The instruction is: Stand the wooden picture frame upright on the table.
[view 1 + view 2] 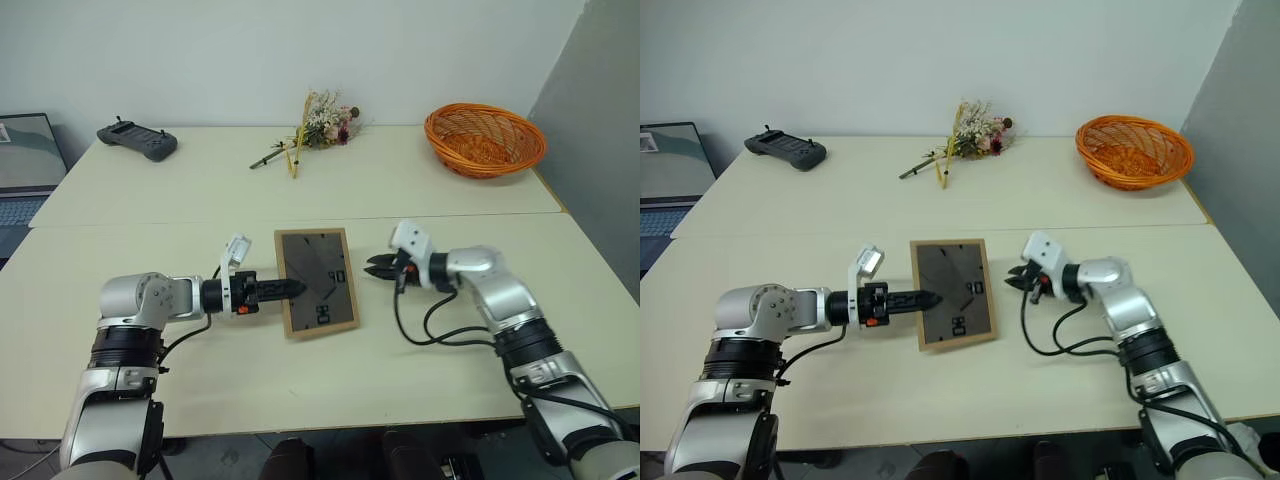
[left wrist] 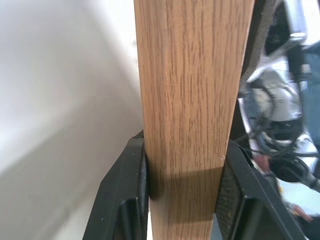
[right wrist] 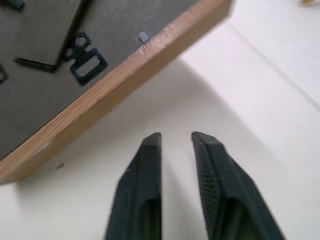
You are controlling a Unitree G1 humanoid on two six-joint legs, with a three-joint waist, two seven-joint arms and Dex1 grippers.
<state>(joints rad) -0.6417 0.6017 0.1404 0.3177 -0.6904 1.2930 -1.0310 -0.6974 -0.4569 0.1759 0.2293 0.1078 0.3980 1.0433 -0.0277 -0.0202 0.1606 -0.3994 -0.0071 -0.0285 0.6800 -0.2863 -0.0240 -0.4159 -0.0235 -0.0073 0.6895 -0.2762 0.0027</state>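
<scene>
Up close, our left wrist view gets what the head views can't: the left gripper (image 2: 182, 192) has its jaws clamped on the light-wood edge of the wooden picture frame (image 1: 316, 281), one black finger on each face.

Our right wrist view shows the right gripper (image 3: 176, 141) with jaws a little apart, gripping nothing, just beside the frame's right edge and not touching it.

From the head views the frame sits mid-table (image 1: 300, 390) between both grippers, back side up: dark grey-brown panel, fold-out stand, small hangers. It's tilted off the surface.

Further back: a controller (image 1: 137, 139) at 10 o'clock, dried flowers (image 1: 318, 125) at 12, an orange basket (image 1: 485, 139) at 2, and a laptop (image 1: 25, 160) off the table's left side.
</scene>
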